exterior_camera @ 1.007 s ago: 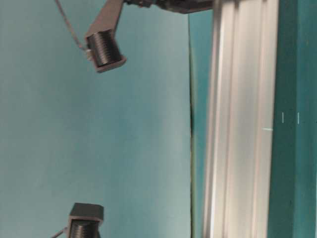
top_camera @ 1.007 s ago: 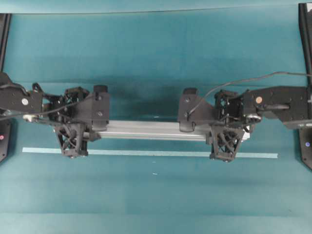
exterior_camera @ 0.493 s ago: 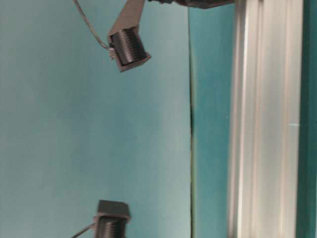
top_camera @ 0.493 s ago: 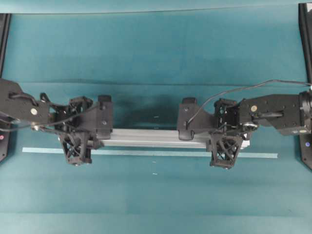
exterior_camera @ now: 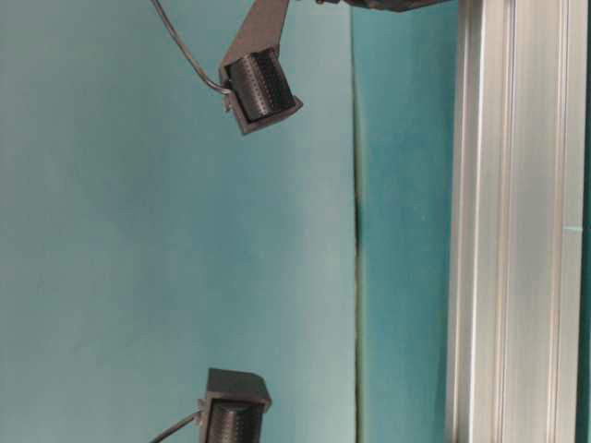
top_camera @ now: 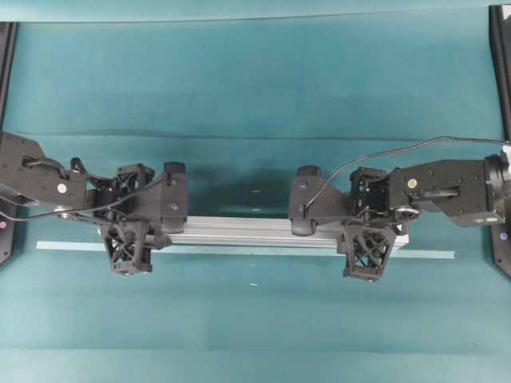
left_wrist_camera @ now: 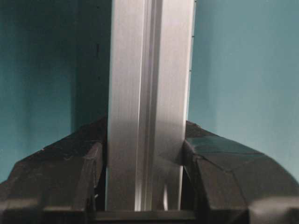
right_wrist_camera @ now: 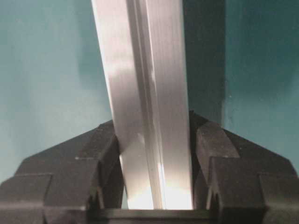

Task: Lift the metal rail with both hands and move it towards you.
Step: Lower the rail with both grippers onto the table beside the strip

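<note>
- The left gripper (top_camera: 132, 233) is clamping the metal rail (top_camera: 247, 233) near its left end.
- The right gripper (top_camera: 369, 235) is pinching the rail's right end.
- Both arms are reaching inward, level.

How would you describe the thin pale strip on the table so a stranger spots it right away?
Start at the teal table seen from overhead and find the metal rail held between two black grippers. Just below it, partly overlapped by the rail, lies the pale tape strip. Unlike the grooved silver rail, it is flat, very thin and longer.
</note>
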